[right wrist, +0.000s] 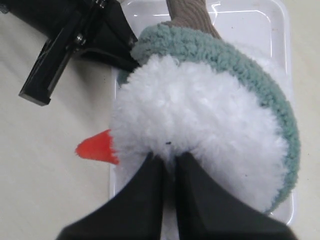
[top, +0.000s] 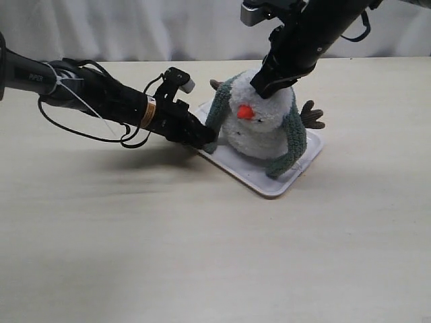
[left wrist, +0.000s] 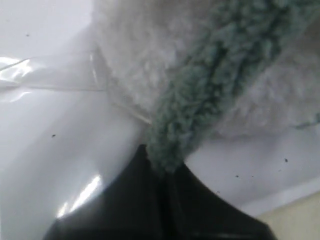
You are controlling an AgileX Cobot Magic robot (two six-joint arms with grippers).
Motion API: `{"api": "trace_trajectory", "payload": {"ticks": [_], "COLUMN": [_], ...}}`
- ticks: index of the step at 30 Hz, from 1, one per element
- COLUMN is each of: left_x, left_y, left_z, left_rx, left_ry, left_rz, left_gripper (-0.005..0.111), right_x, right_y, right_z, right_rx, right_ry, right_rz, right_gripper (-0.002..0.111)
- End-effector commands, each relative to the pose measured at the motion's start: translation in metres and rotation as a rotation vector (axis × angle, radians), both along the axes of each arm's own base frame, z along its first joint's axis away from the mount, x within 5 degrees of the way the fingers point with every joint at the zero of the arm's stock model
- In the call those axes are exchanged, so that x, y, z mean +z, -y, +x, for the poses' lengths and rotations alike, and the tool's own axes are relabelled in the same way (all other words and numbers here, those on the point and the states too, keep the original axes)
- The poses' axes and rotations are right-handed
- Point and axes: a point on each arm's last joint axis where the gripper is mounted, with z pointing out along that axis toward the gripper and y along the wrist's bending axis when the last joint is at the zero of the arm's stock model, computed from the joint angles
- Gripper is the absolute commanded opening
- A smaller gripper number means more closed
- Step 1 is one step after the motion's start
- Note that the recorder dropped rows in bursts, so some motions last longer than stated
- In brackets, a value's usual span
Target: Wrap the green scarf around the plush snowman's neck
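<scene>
The plush snowman [top: 259,124] sits on a white tray [top: 269,183], orange nose [top: 245,112] facing the camera. The green scarf [top: 294,134] lies over its shoulders behind the head, both ends hanging down the front. My left gripper [top: 205,139] is shut on the scarf's left end [left wrist: 170,150] low beside the body. My right gripper [top: 268,86] comes from above and is shut on the fluff on top of the snowman's head [right wrist: 200,120]. In the right wrist view the scarf [right wrist: 235,55] arcs behind the head. The neck is hidden by fluff and scarf.
The snowman's brown twig arm [top: 312,114] sticks out on the right. The tray rests on a pale wooden table [top: 135,235]. A white curtain [top: 135,27] hangs behind. My left arm [top: 87,87] lies low across the table's left side.
</scene>
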Motion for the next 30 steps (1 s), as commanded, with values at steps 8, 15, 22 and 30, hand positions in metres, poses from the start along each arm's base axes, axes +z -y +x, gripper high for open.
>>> {"api": "trace_trajectory", "payload": {"ticks": [8,15,22,30], "left_x": [0.013,0.051,0.078,0.037], "left_y": [0.006,-0.021,-0.034,0.025], "left_z": [-0.008,0.003,0.003,-0.003], "left_rx": [-0.103,-0.113,-0.261,-0.274], "left_ry": [0.005,0.113,0.324,0.510], "left_rz": [-0.065,-0.107,-0.185,0.112], "left_gripper": [0.046,0.062,0.062,0.049], "right_x": [-0.006,-0.006,-0.006,-0.006], "right_y": [0.002,0.002,0.002,0.002], "right_z": [0.000,0.000,0.001,0.001], "right_rx": [-0.003,-0.016,-0.016,-0.016], "right_ry": [-0.012,-0.015,-0.012,-0.012], "right_rz": [-0.026,-0.022,-0.022,-0.022], "right_gripper": [0.004,0.004,0.004,0.004]}}
